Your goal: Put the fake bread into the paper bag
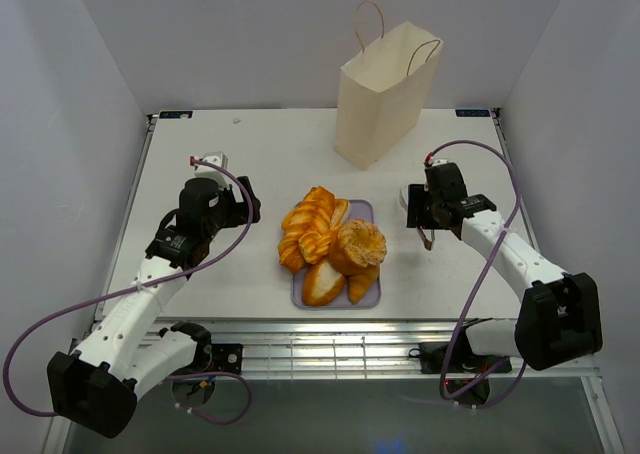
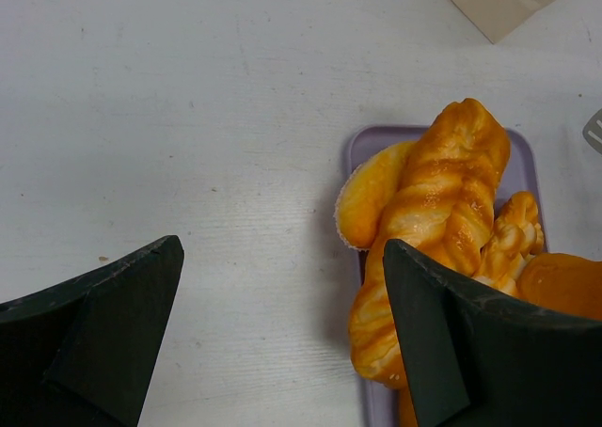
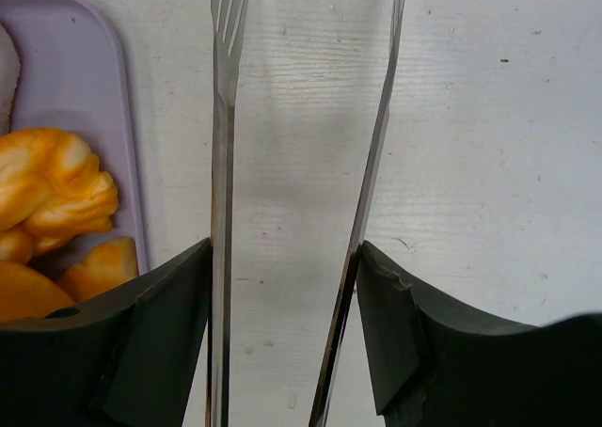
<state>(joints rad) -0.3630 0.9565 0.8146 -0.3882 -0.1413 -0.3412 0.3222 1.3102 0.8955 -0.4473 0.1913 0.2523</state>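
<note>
All the fake bread sits on the purple tray, mid-frame. The paper bag stands at the top. Nothing looks bagged yet. The left pincer is open and empty. The right pincer grips metal tongs.

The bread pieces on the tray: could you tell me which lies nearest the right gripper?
The large round bun on the right side of the tray, facing the right gripper holding tongs; the braided loaves lie farther left.
</note>
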